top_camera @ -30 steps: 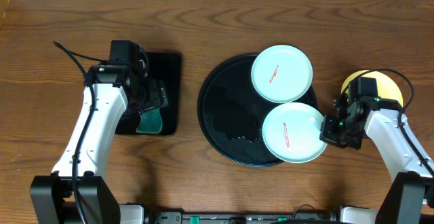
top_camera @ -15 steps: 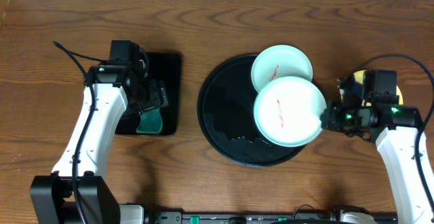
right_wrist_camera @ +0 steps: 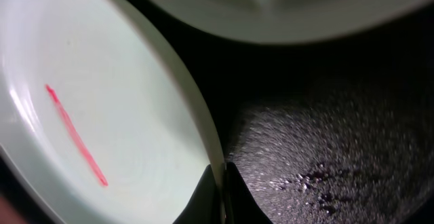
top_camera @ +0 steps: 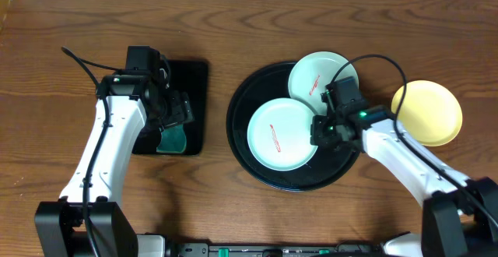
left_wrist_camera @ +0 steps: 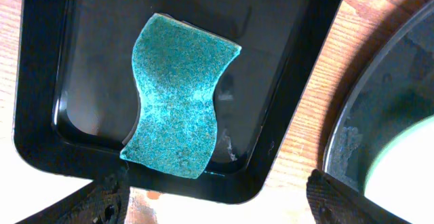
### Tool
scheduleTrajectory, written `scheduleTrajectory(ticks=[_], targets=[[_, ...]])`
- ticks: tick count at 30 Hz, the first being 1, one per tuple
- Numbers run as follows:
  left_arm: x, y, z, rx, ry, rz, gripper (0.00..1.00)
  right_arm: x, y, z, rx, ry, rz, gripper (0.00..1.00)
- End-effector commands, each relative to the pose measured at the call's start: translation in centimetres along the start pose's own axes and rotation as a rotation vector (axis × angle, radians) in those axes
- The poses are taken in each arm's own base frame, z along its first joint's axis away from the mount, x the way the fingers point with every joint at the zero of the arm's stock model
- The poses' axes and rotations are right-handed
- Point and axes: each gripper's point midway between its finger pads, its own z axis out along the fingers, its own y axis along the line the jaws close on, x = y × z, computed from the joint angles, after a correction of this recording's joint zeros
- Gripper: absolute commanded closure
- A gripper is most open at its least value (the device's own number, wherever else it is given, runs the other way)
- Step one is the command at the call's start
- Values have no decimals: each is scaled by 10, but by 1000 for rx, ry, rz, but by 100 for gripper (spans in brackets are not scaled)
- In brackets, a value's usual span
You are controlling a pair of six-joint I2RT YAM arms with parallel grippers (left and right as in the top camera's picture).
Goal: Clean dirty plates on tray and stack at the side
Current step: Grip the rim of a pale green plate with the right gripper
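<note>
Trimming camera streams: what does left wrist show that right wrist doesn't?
Left wrist only: a teal scouring sponge lying in a small rectangular black tray on the wooden table.
Right wrist only: the right claw pinching the rim of a pale mint-green round plastic plate, its thin red streak, and a second mint plate at the top edge.
Both: the large round glossy black tray; left wrist catches just a pale plate sliver.

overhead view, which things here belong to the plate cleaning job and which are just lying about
Job:
- round black tray
- front mint plate, red streak, rim pinched by right gripper
- back mint plate, red streak
- yellow plate, on the table beside it
- teal sponge, probably the wiper

Just there:
- small rectangular tray, only holds the sponge
- black cable, far left
</note>
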Motion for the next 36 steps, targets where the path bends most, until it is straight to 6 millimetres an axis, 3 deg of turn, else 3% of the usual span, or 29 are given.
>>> scheduleTrajectory(ticks=[1, 3, 7, 10, 13, 17, 21, 24, 26, 30, 36], targets=[[-9, -2, -10, 6, -38, 2, 16, 8, -22, 15, 154, 3, 187, 99], [-9, -2, -10, 6, -38, 2, 16, 12, -20, 17, 144, 21, 224, 89], [-9, -2, -10, 6, -38, 2, 16, 24, -1, 17, 43, 98, 279, 85], [-9, -2, -10, 6, -38, 2, 16, 30, 2, 15, 29, 128, 297, 79], [-9, -2, -10, 6, -38, 2, 16, 18, -5, 8, 55, 72, 223, 76], [-9, -2, -10, 6, -38, 1, 16, -14, 5, -24, 13, -32, -67, 78], [2, -8, -10, 46, 11, -6, 16, -40, 27, -82, -22, -168, -324, 75], [-1, -9, -10, 47, 1, -11, 16, -50, 41, -127, -47, -280, -393, 71], [0, -3, -8, 16, 3, -13, 16, -52, 46, -143, -60, -328, -401, 70], [-3, 33, 5, -179, -36, -77, 16, -48, 48, -166, -77, -385, -389, 69], [6, 39, 52, -179, -4, -82, 33, -46, 47, -167, -80, -382, -371, 70]])
